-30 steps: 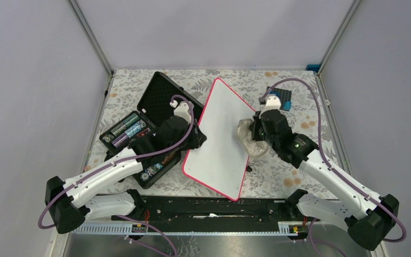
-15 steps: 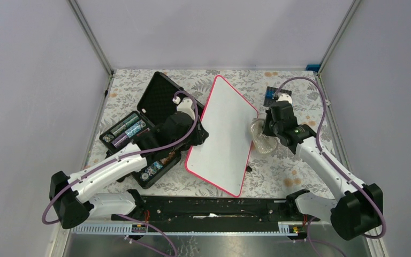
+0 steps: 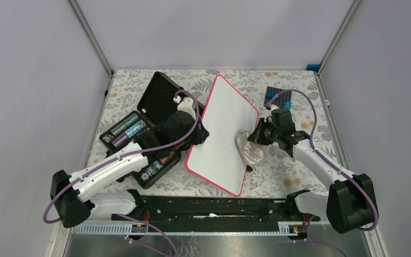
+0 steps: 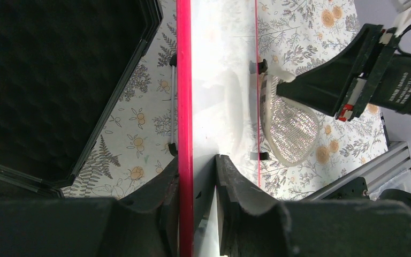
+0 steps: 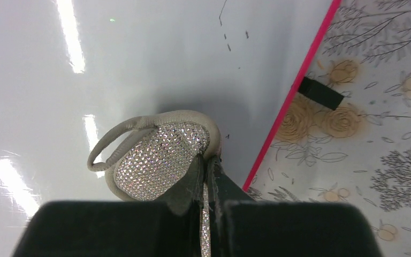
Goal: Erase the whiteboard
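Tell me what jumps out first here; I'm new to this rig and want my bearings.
The big whiteboard with its pink rim sits mid-table, clamped at its left edge by the left gripper. The right gripper holds a glittery mesh pad against it near its right edge. Left of it, a black foam-lined case lies open.

The left gripper point(image 3: 198, 137) gripped the whiteboard point(image 3: 222, 126) by its left edge, beside an open case point(image 3: 155, 99); the right gripper point(image 3: 257, 137) held a pale pad point(image 3: 249, 150) on its lower right part
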### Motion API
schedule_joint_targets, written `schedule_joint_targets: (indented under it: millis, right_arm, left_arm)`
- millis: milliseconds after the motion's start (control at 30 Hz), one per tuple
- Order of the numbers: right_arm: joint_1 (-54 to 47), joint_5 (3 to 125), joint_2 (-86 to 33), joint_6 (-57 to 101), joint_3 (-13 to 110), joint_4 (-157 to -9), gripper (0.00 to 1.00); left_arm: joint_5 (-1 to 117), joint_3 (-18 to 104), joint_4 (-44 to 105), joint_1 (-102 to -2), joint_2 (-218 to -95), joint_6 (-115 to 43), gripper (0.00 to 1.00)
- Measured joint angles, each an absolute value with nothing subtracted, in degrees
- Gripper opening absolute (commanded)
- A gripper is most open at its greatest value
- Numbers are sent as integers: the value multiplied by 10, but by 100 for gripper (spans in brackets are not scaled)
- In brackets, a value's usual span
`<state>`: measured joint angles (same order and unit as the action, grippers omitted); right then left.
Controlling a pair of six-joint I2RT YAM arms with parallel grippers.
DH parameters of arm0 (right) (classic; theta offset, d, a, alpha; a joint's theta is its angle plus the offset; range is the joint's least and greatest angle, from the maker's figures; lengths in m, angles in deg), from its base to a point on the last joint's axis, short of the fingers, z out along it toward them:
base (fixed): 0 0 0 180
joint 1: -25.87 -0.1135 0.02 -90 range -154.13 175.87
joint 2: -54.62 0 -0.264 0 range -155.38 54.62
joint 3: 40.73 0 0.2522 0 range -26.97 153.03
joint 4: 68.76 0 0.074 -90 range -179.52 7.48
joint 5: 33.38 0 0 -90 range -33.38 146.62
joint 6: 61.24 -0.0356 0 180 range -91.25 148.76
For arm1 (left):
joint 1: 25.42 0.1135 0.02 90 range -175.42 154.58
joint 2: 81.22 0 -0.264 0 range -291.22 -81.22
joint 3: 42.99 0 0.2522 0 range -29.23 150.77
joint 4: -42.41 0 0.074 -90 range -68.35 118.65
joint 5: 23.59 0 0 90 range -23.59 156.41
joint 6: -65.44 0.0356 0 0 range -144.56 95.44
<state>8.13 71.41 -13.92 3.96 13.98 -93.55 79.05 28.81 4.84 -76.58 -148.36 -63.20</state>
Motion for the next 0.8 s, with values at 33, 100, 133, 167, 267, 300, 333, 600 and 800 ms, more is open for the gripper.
schedule_joint_targets:
  millis: [33, 100, 133, 167, 267, 300, 333, 600, 800]
  right_arm:
    - [81, 723, -142, 36, 135, -929, 0]
    - [81, 738, -147, 29, 122, -918, 0]
    - [81, 744, -148, 27, 113, -914, 0]
    - [81, 748, -148, 25, 107, -912, 0]
    - [81, 751, -148, 21, 94, -910, 0]
    - [81, 748, -148, 21, 92, -912, 0]
    - [81, 742, -147, 21, 92, -913, 0]
    - [81, 566, -111, 35, 146, -1015, 0]
    - [92, 379, -76, 21, 166, -1056, 0]
  left_arm:
    - [791, 288, 49, -766, -1484, -632, 0]
    - [791, 288, 49, -766, -1484, -632, 0]
    - [791, 288, 49, -766, -1484, -632, 0]
    - [791, 288, 49, -766, -1485, -632, 0]
    - [791, 288, 49, -766, -1485, -632, 3]
    - [791, 288, 49, -766, -1485, -632, 9]
    - [791, 288, 49, -766, -1485, -632, 17]
    - [818, 288, 42, -766, -1496, -601, 43]
    - [823, 288, 43, -766, -1496, -574, 60]
